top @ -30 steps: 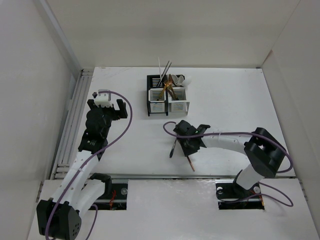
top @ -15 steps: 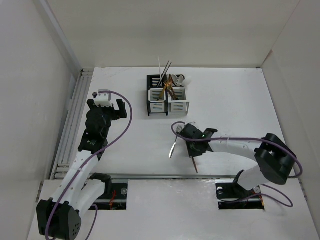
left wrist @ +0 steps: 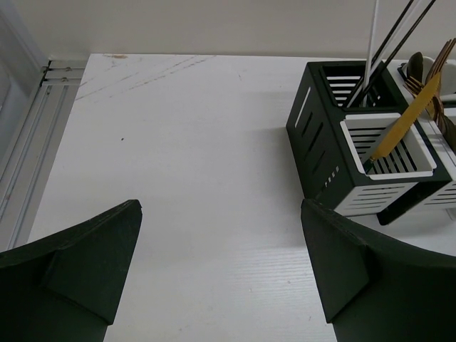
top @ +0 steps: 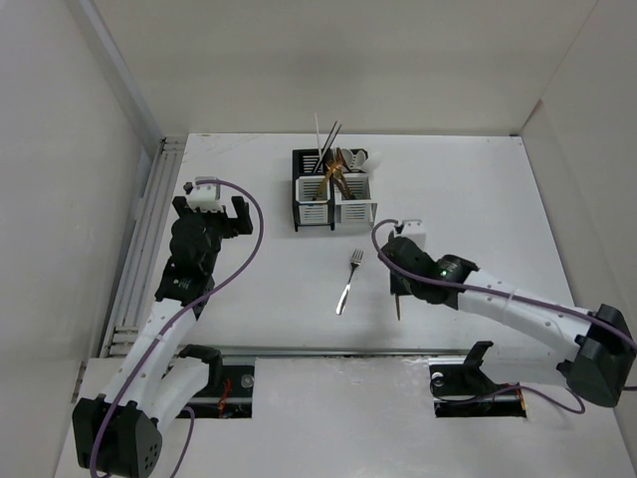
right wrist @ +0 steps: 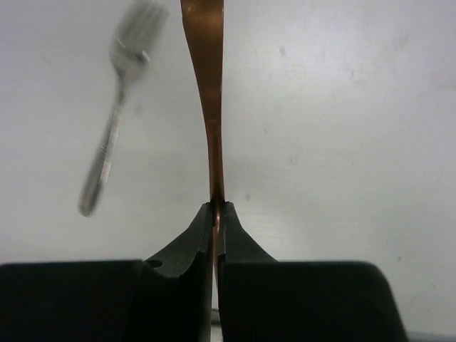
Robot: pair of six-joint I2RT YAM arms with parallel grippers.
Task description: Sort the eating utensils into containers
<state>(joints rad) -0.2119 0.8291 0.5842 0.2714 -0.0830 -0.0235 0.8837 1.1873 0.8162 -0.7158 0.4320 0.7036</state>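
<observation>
Copper utensil (right wrist: 206, 107) pinched edge-on in right gripper (right wrist: 216, 208), mid-table (top: 478, 189), edges well off. Silver fork (top: 349, 281) just left, apart. Containers (top: 333, 194) behind. Pinch shows only on wrist view. Left gripper (left wrist: 221, 214) spread wide, empty.

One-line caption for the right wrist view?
Right gripper clamps a copper utensil; a silver fork lies loose on the table beside it.

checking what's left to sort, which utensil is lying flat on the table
The silver fork, alone and flat on the table. The copper piece is pinched in the right gripper fingers, and the other utensils stand in the containers.
</observation>
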